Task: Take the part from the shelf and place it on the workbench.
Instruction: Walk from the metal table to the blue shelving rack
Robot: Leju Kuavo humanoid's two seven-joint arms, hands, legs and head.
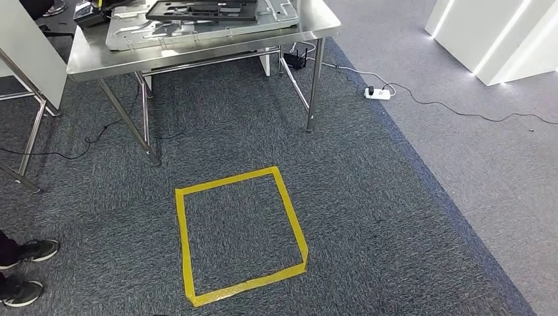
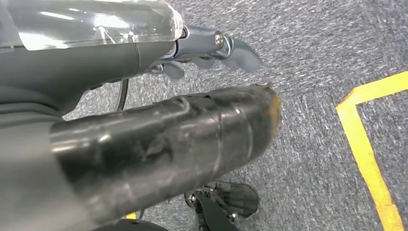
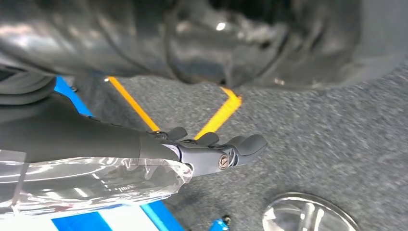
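Note:
The steel workbench (image 1: 92, 58) stands at the far end of the carpet in the head view. On it lies a silver stamped metal sheet (image 1: 141, 31) with a flat black frame-like part (image 1: 204, 9) on top. My left hand (image 2: 168, 130) hangs over the carpet, its dark fingers (image 2: 231, 48) stretched out apart from the tape-wrapped thumb, holding nothing. My right hand (image 3: 202, 154) also hangs above the floor with its fingers (image 3: 245, 144) extended and nothing in them.
A yellow tape square (image 1: 289, 210) marks the carpet in front of the workbench; its corner (image 2: 365, 149) lies by my left hand. A person's black shoes (image 1: 29, 253) stand at the near left. A white power strip (image 1: 378, 93) and cable lie right of the table.

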